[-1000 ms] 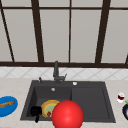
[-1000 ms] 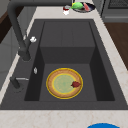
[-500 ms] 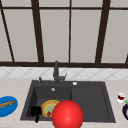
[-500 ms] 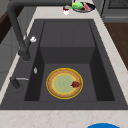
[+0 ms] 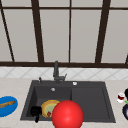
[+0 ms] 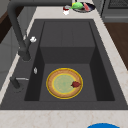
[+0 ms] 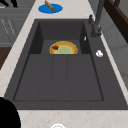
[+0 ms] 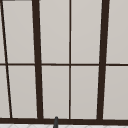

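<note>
At the front left corner of the dark grey sink (image 5: 87,100), you have the left robot hand (image 5: 35,111), a small black shape seen from the front. You cannot tell how far open it is, and it has hold of nothing that shows.

Just to its right in the front view lies the round yellow-rimmed plate with a pale green centre (image 5: 48,107). It rests flat on the floor of the sink's left basin, below the black tap (image 5: 56,71). From the left side the plate (image 6: 64,83) shows whole. A small dark red morsel (image 6: 75,84) sits on its rim, on the side toward the sink's front edge. Being round, the plate has no long axis to line up with.

A large glossy red sphere (image 5: 67,115) covers the plate's right edge in the front view.

Your right robot hand (image 5: 126,93) is the black shape at the picture's far right. It is over the table, just beside a small red and white cup (image 5: 121,97), and its opening cannot be told either. It is well apart from the plate, so the left robot hand is clearly the nearer one.
</note>
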`<state>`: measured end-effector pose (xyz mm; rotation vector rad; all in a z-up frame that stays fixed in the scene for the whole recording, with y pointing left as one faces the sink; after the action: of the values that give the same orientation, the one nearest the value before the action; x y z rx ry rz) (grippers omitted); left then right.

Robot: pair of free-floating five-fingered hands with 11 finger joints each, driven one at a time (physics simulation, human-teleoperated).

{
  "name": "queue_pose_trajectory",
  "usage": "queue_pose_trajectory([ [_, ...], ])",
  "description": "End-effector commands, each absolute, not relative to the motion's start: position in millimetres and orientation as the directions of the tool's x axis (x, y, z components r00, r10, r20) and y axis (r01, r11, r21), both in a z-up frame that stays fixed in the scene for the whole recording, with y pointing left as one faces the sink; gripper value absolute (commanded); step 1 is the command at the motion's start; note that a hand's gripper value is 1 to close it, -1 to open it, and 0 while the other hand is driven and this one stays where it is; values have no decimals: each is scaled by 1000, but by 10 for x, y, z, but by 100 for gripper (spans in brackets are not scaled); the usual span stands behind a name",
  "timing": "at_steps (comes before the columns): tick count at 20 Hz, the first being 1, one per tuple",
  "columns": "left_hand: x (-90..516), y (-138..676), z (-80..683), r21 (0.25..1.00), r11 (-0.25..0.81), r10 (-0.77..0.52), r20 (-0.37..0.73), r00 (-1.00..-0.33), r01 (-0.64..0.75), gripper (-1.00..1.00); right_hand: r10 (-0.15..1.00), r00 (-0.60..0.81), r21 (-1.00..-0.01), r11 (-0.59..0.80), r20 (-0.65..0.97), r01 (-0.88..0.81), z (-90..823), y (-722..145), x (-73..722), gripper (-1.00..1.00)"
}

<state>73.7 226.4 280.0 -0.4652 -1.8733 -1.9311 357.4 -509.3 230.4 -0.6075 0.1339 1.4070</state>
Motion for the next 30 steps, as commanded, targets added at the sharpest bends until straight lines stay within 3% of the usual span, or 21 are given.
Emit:
queue_pose_trajectory([
  [1, 737, 2264, 2800, 862, -14, -59, 505, -861, 507, 0, 926, 213, -372, 88, -311, -924, 2304, -5070, 3364, -100],
  [6, 737, 2264, 2800, 862, -14, -59, 505, -861, 507, 0, 950, 221, -484, 90, -222, -870, 2127, -5227, 3219, -100],
  [10, 737, 2264, 2800, 862, -14, -59, 505, -861, 507, 0, 959, 242, -520, 131, -151, -844, 2141, -5238, 3238, -100],
  [16, 737, 2264, 2800, 862, -14, -59, 505, -861, 507, 0, 969, 207, -562, 98, -134, -821, 2161, -5389, 3099, -100],
  [18, 737, 2264, 2800, 862, -14, -59, 505, -861, 507, 0, 968, 214, -643, 83, -128, -762, 2165, -5423, 3040, -100],
  [30, 737, 2264, 2800, 862, -14, -59, 505, -861, 507, 0, 956, 283, -818, 100, -79, -566, 1856, -5638, 3304, -100],
])
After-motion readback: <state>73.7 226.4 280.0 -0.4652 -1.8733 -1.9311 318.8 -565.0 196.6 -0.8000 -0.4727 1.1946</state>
